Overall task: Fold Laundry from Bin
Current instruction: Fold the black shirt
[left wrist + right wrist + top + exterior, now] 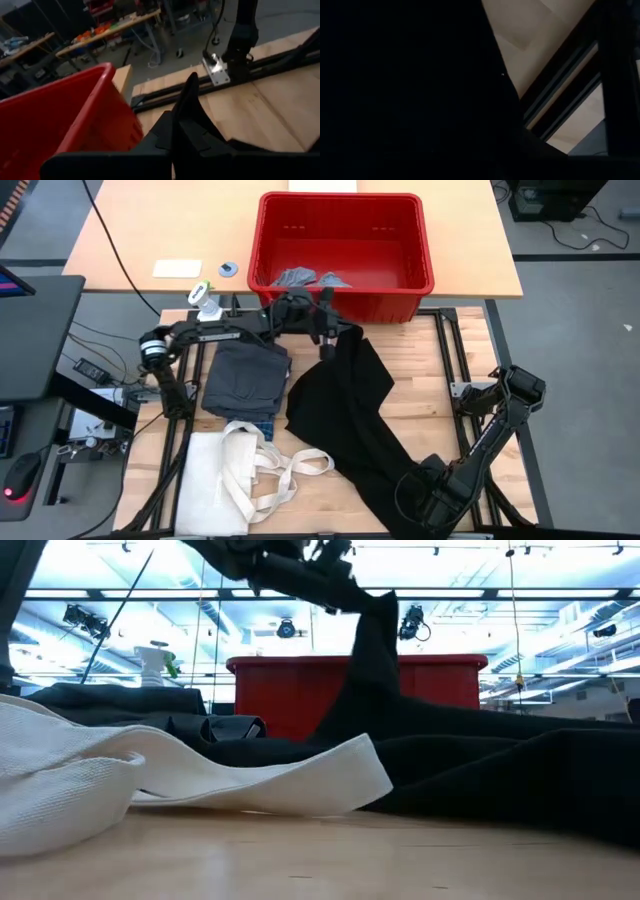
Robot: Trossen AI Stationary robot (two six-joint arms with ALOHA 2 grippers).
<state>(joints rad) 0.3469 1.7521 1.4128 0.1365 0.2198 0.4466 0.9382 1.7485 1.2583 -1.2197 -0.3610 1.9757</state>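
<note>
Table: 1 red bin (400,240), 2 grey pcs inside; left gripper (327,332) clamps black piece (345,405); right gripper: can't tell.

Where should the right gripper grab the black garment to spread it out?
Probably the loose lower edge of the black garment nearest the right gripper, coming in low from the table's right side. The left gripper holds its top corner up by the bin, so the cloth hangs and trails diagonally toward the right arm.
</note>
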